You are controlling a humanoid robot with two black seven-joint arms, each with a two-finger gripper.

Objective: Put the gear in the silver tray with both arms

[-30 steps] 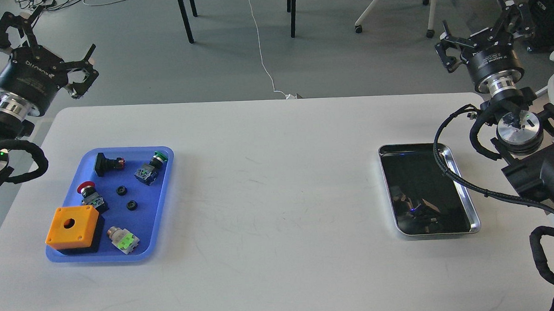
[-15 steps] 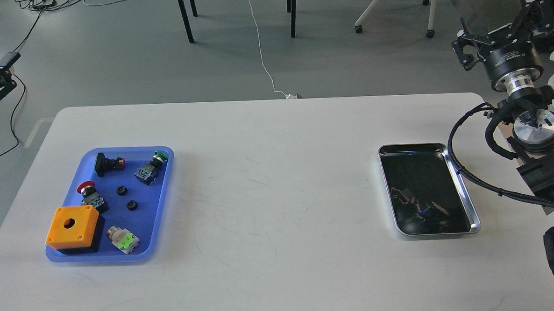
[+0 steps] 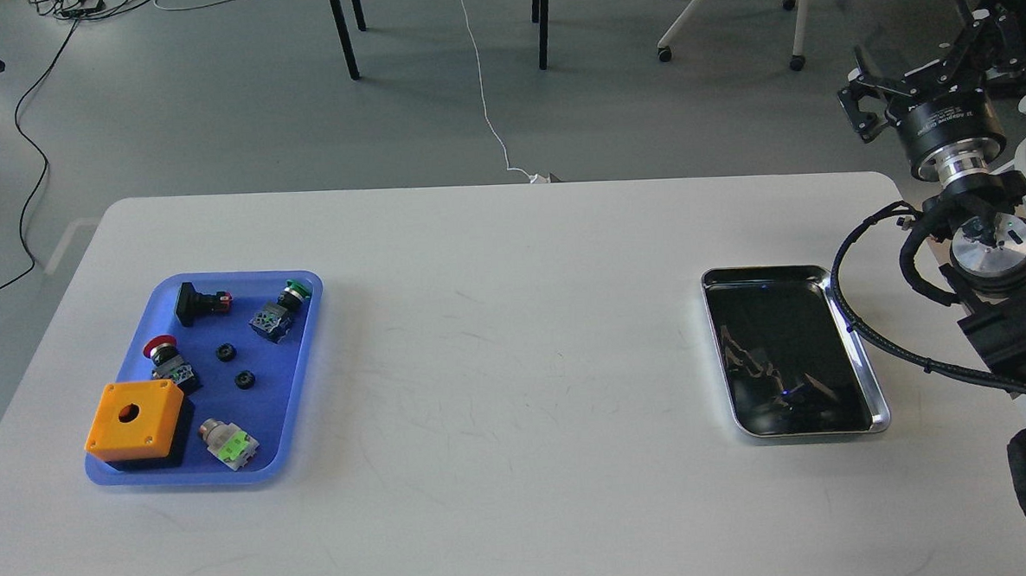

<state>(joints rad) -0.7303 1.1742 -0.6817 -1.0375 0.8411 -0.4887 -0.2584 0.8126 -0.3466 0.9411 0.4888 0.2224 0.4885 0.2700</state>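
Black, small, ring-shaped plastic gears [image 3: 243,379] in the blue plastic tray [image 3: 304,366] look light, stiff, best pinched across the rim; right claw [image 3: 931,53] gapes empty, left just in view.

You have two trays on the white table [image 3: 498,341]: one shiny rectangular silver metal tray [image 3: 862,355] nearest the claw, and one blue plastic tray [image 3: 296,367] far across from it. The blue one holds one orange plastic box [image 3: 133,420], two small black rings [image 3: 226,353], and four push-button switch units [image 3: 273,314].
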